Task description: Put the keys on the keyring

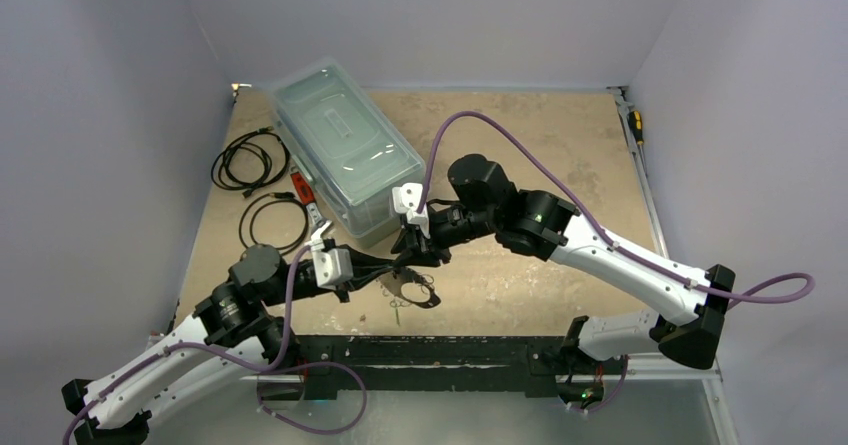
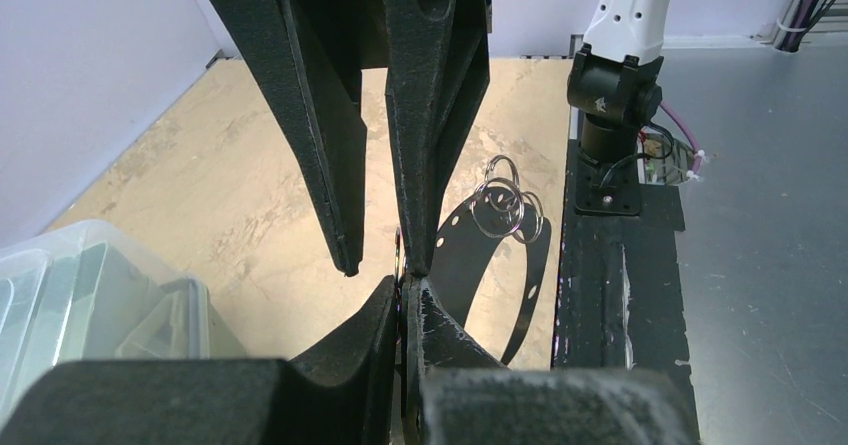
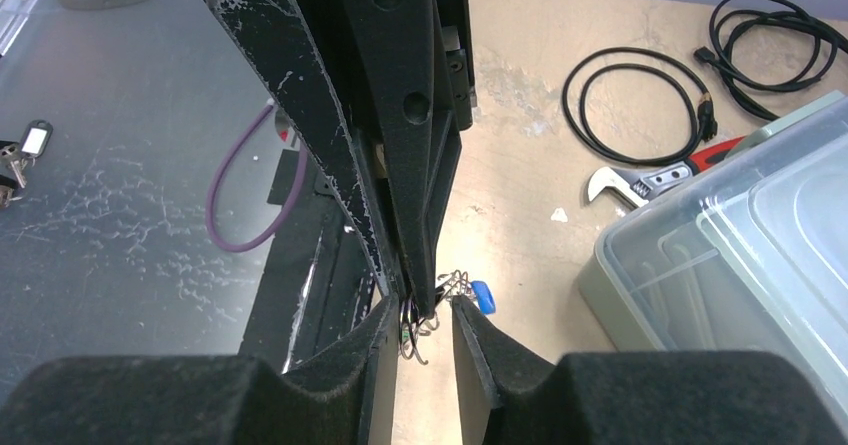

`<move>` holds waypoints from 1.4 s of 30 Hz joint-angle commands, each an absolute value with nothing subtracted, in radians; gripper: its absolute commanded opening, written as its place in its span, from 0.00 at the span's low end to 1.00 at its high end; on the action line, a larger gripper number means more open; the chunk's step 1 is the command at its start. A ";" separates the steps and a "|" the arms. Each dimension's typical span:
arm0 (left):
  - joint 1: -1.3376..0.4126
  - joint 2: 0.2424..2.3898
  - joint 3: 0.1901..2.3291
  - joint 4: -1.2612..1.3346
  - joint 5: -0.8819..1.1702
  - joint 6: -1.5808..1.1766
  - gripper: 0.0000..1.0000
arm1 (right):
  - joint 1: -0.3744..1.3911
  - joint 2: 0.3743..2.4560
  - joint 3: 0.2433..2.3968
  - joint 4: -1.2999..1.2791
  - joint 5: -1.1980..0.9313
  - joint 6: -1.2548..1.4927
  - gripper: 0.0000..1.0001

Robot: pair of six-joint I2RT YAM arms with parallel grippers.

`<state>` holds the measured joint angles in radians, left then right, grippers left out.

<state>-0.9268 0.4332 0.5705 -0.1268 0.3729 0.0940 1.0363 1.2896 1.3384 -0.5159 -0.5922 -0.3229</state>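
From above, the left gripper (image 1: 375, 270) and the right gripper (image 1: 412, 255) are meeting tip to tip over the table (image 1: 520, 145). They are just in front of the clear plastic box (image 1: 345, 150). The keyring (image 1: 422, 292) is showing as a dark loop right beside their tips, on the side toward the arm bases. The keys are too small to pick out here.

In the left wrist view, the left gripper (image 2: 404, 290) is pinching tight on a small metal ring (image 2: 399, 250). The ring is standing up on its edge from the tips. The right gripper (image 2: 380, 265) is pointing down from the top, with one finger on each side of that ring. The ring is touching the inner face of one finger. The band of the keyring (image 2: 470, 245) is stretching away from the pinch toward the right arm's base. A bunch of metal rings (image 2: 505, 205) is sitting on its edge.

In the right wrist view, the right gripper (image 3: 422, 315) is standing with its fingers apart, and it is not squeezing anything I can see. The keys (image 3: 412, 330) are hanging in that gap, right under the tips of the left gripper (image 3: 408, 283). They are closer to the finger on the picture's left. The blue-headed key (image 3: 482, 295) is poking out just past the other finger.

I am guessing the right gripper is the nearer one to the keys, so it is the one to take them. They are sitting off to one side of its gap, so it may be needing a small sideways nudge.
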 commanded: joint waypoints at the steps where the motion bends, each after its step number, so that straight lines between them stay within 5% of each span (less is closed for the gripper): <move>1: -0.925 0.417 0.619 -0.051 0.361 0.092 0.00 | 1.043 1.300 1.336 -0.525 -0.583 -0.316 0.30; 11: -0.925 0.420 0.618 -0.051 0.360 0.092 0.00 | 1.043 1.305 1.327 -0.513 -0.584 -0.311 0.23; 18: -0.925 0.416 0.618 -0.049 0.358 0.094 0.00 | 1.043 1.321 1.327 -0.518 -0.565 -0.309 0.00; 24: -0.925 0.403 0.612 -0.039 0.355 0.095 0.00 | 1.043 1.299 1.292 -0.443 -0.540 -0.304 0.00; 30: -0.925 0.376 0.605 -0.026 0.334 0.087 0.37 | 1.043 1.236 1.220 -0.305 -0.493 -0.296 0.00; 42: -0.925 0.295 0.578 0.026 0.314 0.098 0.37 | 1.043 1.095 1.092 -0.063 -0.549 -0.248 0.00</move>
<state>-0.9234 0.3084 0.5705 -0.0299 0.3248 0.0910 1.0405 1.1469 1.0946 -0.2184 -0.4999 -0.2764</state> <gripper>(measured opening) 0.379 0.005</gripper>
